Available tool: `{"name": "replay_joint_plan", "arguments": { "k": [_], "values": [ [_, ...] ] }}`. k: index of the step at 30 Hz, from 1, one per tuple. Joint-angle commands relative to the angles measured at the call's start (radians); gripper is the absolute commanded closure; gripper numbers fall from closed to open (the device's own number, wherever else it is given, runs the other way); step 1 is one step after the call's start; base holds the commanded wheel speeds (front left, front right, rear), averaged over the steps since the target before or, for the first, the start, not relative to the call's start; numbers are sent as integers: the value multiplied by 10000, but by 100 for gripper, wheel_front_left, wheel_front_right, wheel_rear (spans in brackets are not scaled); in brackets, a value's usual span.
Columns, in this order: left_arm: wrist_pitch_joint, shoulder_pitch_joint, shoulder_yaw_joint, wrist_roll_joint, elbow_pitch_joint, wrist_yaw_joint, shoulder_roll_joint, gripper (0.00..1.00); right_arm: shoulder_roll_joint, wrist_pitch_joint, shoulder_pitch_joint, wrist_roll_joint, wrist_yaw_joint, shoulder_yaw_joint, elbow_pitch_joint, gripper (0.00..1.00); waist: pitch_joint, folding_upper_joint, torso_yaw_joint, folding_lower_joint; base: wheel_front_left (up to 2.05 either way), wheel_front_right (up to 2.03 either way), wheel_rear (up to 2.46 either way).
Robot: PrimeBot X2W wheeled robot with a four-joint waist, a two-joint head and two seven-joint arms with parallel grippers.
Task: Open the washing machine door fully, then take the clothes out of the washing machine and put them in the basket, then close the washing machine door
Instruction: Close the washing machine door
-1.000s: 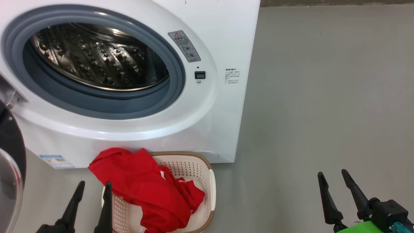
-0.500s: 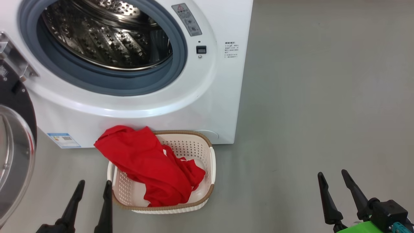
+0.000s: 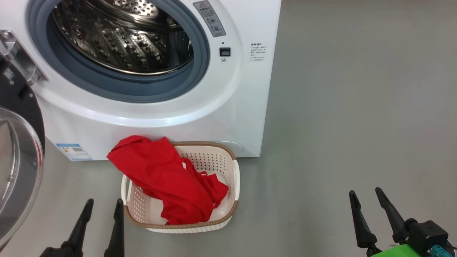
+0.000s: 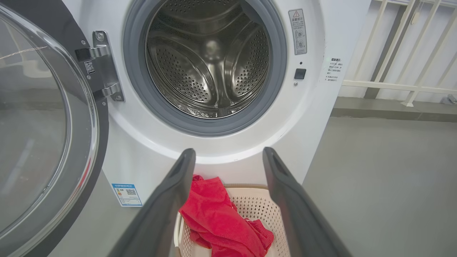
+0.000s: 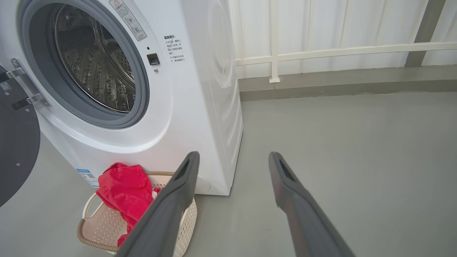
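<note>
The white washing machine point(image 3: 246, 107) stands open, its steel drum point(image 4: 210, 64) bare inside. Its door point(image 3: 18, 150) hangs swung out at the left, glass bowl facing me. On the floor against the machine's front sits the cream basket point(image 3: 214, 167), with the red clothes point(image 3: 167, 178) lying in it and draped over its far left rim. My left gripper point(image 3: 103, 205) is open and holds nothing, low at the left, just left of the basket. My right gripper point(image 3: 366, 194) is open too, over bare floor at the lower right, far from the basket.
Grey floor point(image 3: 357, 107) spreads to the right of the machine. A white railing point(image 5: 339, 50) and a wall run behind it. The swung-out door point(image 4: 46, 125) takes up the space at the left of the machine's front.
The head camera has drawn back and tilted down, so machine and basket sit higher in the picture and the whole basket and more of the door show. Both grippers keep their places.
</note>
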Motion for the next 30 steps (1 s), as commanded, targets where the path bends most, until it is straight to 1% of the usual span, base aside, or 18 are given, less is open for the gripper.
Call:
{"name": "replay_joint_plan", "arguments": {
  "k": [1,8,15,16,20,25,30],
  "values": [
    [-51,-219,407,72,-186,6,47,0,-129,-65,-208,-36,63,283,-188,0,-8,0,24,0,0,0,0],
    [-51,-267,570,59,-12,6,-92,0,-129,-65,-346,-140,63,470,-95,0,-105,0,328,0,0,0,0],
    [-51,-85,691,38,242,6,-207,0,-138,-65,-483,-306,63,832,117,0,-351,0,1173,0,0,0,0],
    [-51,-85,691,38,242,6,-207,0,-138,-65,-483,-306,63,832,117,0,-351,0,1173,0,0,0,0],
    [-51,95,592,-162,438,45,-223,0,-274,-65,-495,-292,63,1072,277,0,-557,0,1899,0,0,0,0],
    [-51,347,309,-489,553,313,-226,0,-486,-65,-495,-187,63,1361,426,0,-818,0,2854,0,0,0,0],
    [-51,619,99,-615,607,482,-227,0,-652,-65,-630,-75,63,1745,539,0,-972,0,3599,0,0,0,0]
  ]
}}
